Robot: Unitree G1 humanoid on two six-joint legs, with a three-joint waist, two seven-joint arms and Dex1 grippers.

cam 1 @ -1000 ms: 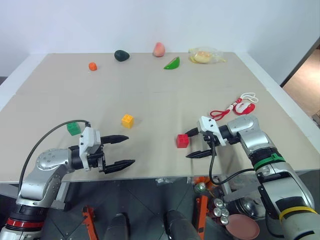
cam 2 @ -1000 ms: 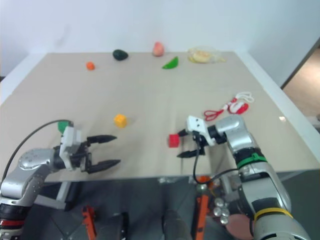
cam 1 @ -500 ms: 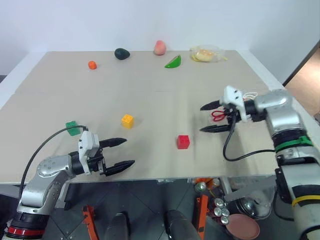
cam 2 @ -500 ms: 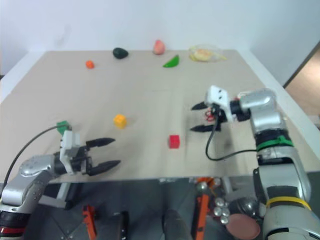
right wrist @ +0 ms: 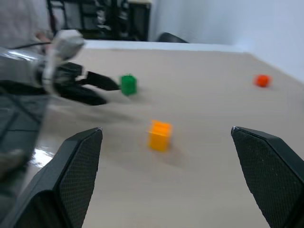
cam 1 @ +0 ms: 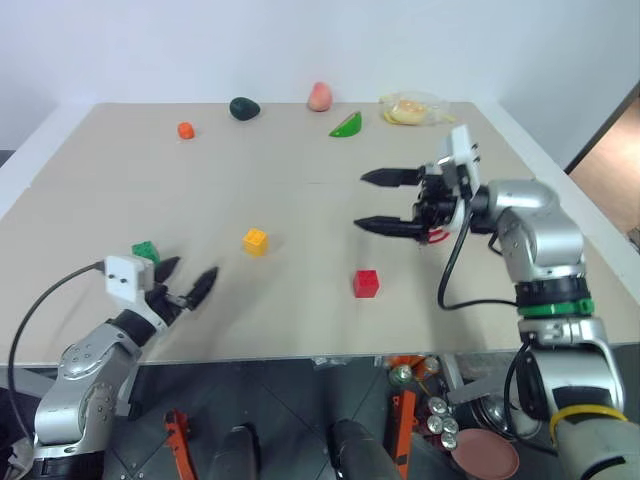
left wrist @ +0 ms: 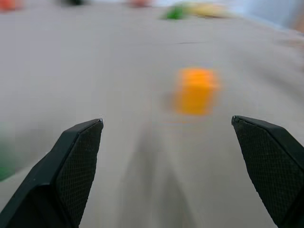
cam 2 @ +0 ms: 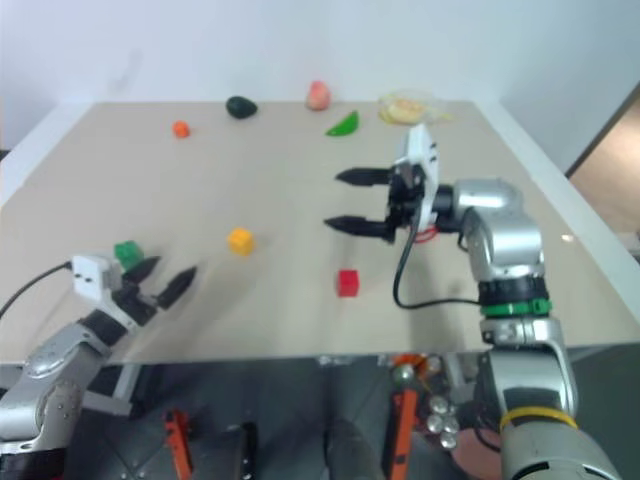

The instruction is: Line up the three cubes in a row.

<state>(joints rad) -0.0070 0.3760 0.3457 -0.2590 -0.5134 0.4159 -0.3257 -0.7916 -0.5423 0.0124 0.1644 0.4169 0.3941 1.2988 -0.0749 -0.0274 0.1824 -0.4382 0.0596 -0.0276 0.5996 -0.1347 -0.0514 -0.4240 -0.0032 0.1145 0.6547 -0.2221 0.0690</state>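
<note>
At table's (cam 1: pixel 90 190) near-left edge, left gripper (cam 1: pixel 184 279) sits low w/ fingers spread, holding nothing, tips pointing toward table centre. Green cube (cam 1: pixel 146 251) just beside it, slightly farther in, not touching. Yellow cube (cam 1: pixel 255 240) further right, near mid-table, well apart from green. Red cube (cam 1: pixel 366 283) right of yellow, closer to front edge. The 3 cubes form no straight row. Right gripper (cam 1: pixel 388 201) hangs above table beyond red cube, fingers wide apart & empty, pointing left. Red toy w/ white cord (cam 1: pixel 436 234) mostly hidden behind it.
</note>
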